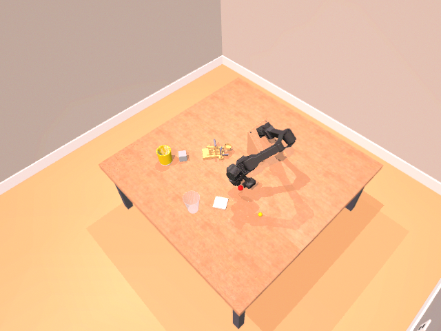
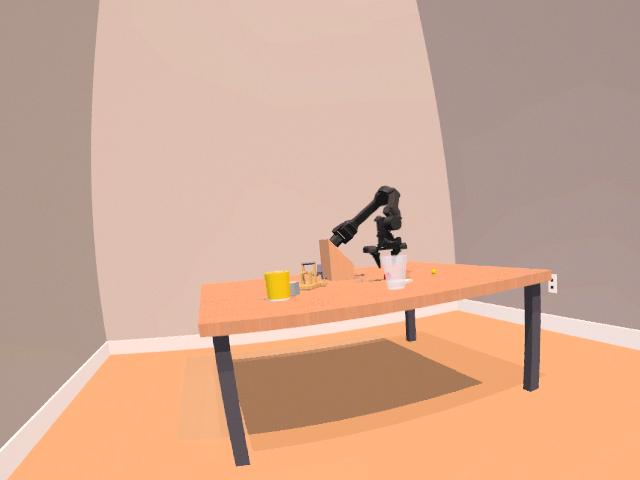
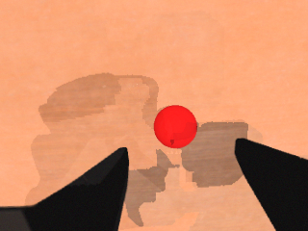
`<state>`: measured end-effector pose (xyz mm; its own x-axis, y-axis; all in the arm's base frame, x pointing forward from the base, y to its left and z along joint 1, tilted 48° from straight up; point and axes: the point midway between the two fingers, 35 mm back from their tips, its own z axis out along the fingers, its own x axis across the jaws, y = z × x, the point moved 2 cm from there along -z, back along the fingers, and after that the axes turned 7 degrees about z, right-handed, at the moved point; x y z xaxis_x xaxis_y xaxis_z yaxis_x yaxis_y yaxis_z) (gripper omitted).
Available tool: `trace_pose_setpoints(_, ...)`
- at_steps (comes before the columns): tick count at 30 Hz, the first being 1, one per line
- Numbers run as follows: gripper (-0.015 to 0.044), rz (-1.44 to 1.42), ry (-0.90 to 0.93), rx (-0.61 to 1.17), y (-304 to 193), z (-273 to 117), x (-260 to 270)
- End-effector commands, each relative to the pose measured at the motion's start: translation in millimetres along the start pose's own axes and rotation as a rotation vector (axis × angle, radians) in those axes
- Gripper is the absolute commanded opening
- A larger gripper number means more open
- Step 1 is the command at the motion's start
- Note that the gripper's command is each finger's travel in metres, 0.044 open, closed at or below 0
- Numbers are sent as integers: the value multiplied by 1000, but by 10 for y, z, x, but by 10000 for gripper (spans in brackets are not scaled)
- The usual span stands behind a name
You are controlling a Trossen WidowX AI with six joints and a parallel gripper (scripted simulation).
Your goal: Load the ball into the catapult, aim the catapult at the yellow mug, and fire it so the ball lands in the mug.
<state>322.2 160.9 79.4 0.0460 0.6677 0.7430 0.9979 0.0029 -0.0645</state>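
Note:
A small red ball (image 1: 240, 187) (image 3: 175, 126) lies on the wooden table (image 1: 199, 249). My gripper (image 1: 242, 183) (image 2: 381, 254) (image 3: 181, 150) hangs open just above it, with the ball between and a little ahead of the two black fingertips in the wrist view. The fingers do not touch the ball. The small wooden catapult (image 1: 217, 151) (image 2: 310, 276) stands near the table's middle. The yellow mug (image 1: 164, 154) (image 2: 277, 285) stands upright to its left.
A grey cube (image 1: 182, 155) sits between mug and catapult. A clear cup (image 1: 191, 201) (image 2: 394, 270), a white flat tile (image 1: 220, 202) and a small yellow ball (image 1: 260, 214) (image 2: 433, 270) lie nearby. A wooden wedge block (image 2: 334, 264) holds the arm's base.

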Motion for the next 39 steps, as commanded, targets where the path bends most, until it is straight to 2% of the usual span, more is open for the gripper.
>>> trace_pose_setpoints(1, 300, 8, 3, 4, -13, 59, -6)
trace_pose_setpoints(26, 300, 8, 4, 4, -13, 436, -3)
trace_pose_setpoints(32, 142, 8, 4, 4, -13, 436, -3)
trace_pose_setpoints(39, 96, 8, 4, 4, -13, 436, -3)
